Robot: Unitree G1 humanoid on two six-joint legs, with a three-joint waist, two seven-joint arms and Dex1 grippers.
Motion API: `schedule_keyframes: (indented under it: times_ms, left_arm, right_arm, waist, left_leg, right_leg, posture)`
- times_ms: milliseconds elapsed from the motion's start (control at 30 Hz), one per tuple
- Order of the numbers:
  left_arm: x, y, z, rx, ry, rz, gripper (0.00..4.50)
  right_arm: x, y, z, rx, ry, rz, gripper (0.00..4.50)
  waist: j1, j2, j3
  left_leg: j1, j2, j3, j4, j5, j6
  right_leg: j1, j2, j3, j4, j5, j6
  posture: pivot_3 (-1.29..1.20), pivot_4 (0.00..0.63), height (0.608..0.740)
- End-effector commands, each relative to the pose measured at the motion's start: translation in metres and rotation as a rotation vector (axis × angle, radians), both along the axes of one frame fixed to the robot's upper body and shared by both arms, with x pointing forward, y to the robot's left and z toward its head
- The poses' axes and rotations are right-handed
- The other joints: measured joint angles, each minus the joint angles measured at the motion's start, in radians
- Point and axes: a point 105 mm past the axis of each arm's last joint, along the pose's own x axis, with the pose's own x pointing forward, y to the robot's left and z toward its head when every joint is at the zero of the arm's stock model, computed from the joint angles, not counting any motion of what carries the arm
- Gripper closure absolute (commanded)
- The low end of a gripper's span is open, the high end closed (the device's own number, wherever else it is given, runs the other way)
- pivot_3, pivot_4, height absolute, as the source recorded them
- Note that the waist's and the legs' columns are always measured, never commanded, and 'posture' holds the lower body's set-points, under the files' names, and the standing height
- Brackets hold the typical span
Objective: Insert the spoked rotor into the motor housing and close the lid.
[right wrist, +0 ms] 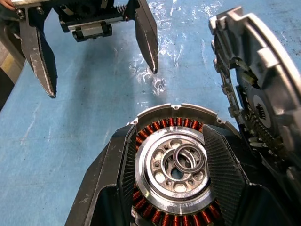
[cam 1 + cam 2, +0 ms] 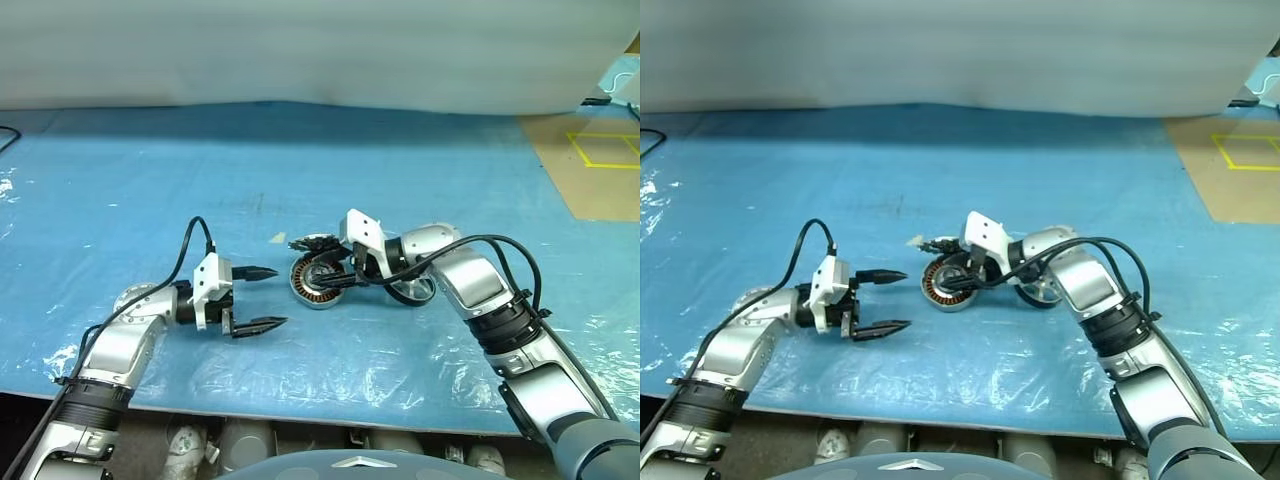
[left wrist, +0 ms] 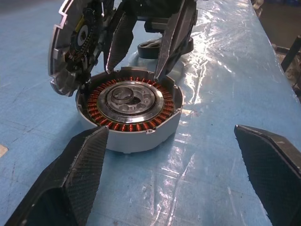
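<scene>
The motor housing [image 2: 318, 283] lies on the blue sheet with its copper windings and silver hub [image 3: 129, 98] facing up. The lid [image 3: 70, 44] stands tilted on edge against the housing's rim, ribbed underside showing. My right gripper [image 1: 170, 134] hangs over the housing, open, with one finger on each side of the hub and nothing between them. The spoked rotor [image 2: 412, 292] rests on the sheet just behind my right wrist, partly hidden by it. My left gripper [image 2: 279, 296] is open and level, a short way to the left of the housing and pointing at it.
A blue plastic sheet [image 2: 150, 180] covers the table, wrinkled and shiny near the front edge [image 2: 300, 405]. A brown board with yellow tape [image 2: 600, 160] lies at the back right. A white wall [image 2: 300, 50] closes off the back.
</scene>
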Motion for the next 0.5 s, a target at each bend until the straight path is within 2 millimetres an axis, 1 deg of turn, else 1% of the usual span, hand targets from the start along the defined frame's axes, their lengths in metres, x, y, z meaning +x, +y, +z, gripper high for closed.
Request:
schedule_keyframes:
  times_ms: [33, 167, 233, 267, 333, 367, 400, 433, 500]
  left_arm:
    - [0.0, -0.002, 0.006, -0.001, -0.036, -0.022, 0.0]
    - [0.0, -0.004, 0.007, 0.001, -0.038, -0.024, 0.0]
    - [0.0, -0.004, 0.007, 0.0, -0.037, -0.024, 0.0]
    - [0.0, -0.005, 0.007, 0.0, -0.036, -0.024, 0.0]
    - [0.0, -0.005, 0.006, -0.002, -0.035, -0.024, 0.0]
    - [0.0, -0.005, 0.006, -0.002, -0.034, -0.023, 0.0]
    - [0.0, -0.005, 0.005, -0.001, -0.034, -0.022, 0.0]
    - [0.0, -0.005, 0.005, -0.001, -0.034, -0.022, 0.0]
    - [0.0, -0.005, 0.004, -0.002, -0.033, -0.022, 0.0]
  right_arm:
    - [0.002, 0.005, 0.008, 0.023, -0.038, 0.0, 2.22]
    - [0.006, 0.004, 0.002, -0.015, -0.072, -0.015, 2.22]
    - [0.005, 0.002, -0.001, -0.031, -0.08, -0.006, 2.6]
    - [0.004, 0.002, 0.001, -0.019, -0.068, -0.001, 2.83]
    - [0.004, 0.001, 0.005, -0.013, -0.071, 0.0, 3.56]
    - [0.005, 0.001, 0.006, -0.014, -0.075, -0.003, 3.83]
    - [0.006, 0.002, 0.007, -0.018, -0.085, -0.005, 4.26]
    - [0.007, 0.002, 0.008, -0.02, -0.091, -0.008, 4.47]
    - [0.008, 0.003, 0.009, -0.02, -0.094, -0.007, 4.47]
  waist:
    - [0.0, 0.0, 0.0]
    - [0.0, 0.0, 0.0]
    - [0.0, 0.0, 0.0]
    - [0.0, 0.0, 0.0]
    - [0.0, 0.0, 0.0]
    - [0.0, 0.0, 0.0]
    - [-0.001, 0.0, 0.0]
    - [-0.001, 0.0, 0.0]
    - [-0.001, 0.0, 0.0]
  left_leg:
    - [0.0, 0.0, 0.0, 0.0, 0.0, 0.0]
    - [0.0, 0.0, 0.0, 0.0, 0.0, 0.0]
    - [0.0, 0.0, 0.0, 0.0, 0.0, 0.0]
    - [0.0, 0.0, 0.0, 0.0, 0.0, 0.0]
    - [0.0, 0.0, 0.0, 0.0, 0.0, 0.0]
    - [0.0, 0.0, 0.0, 0.0, 0.0, 0.0]
    - [0.0, 0.0, 0.0, 0.0, 0.0, 0.0]
    - [0.0, 0.0, 0.0, 0.0, 0.0, 0.0]
    - [0.0, 0.0, 0.0, 0.0, 0.0, 0.0]
  right_leg:
    - [0.0, 0.0, 0.0, 0.0, 0.0, 0.0]
    - [0.0, 0.0, 0.0, 0.0, 0.0, 0.0]
    - [0.0, 0.0, 0.0, 0.0, 0.0, 0.0]
    - [0.0, 0.0, 0.0, 0.0, 0.0, 0.0]
    - [0.0, 0.0, 0.0, 0.0, 0.0, 0.0]
    - [0.0, 0.0, 0.0, 0.0, 0.0, 0.0]
    - [0.0, 0.0, 0.0, 0.0, 0.0, 0.0]
    - [0.0, 0.0, 0.0, 0.0, 0.0, 0.0]
    - [0.0, 0.0, 0.0, 0.0, 0.0, 0.0]
  posture:
    - [0.0, 0.15, 0.74]
    - [0.0, 0.15, 0.74]
    - [0.0, 0.15, 0.74]
    - [0.0, 0.15, 0.74]
    - [0.0, 0.15, 0.74]
    - [0.0, 0.15, 0.74]
    - [0.0, 0.15, 0.74]
    - [0.0, 0.15, 0.74]
    - [0.0, 0.15, 0.74]
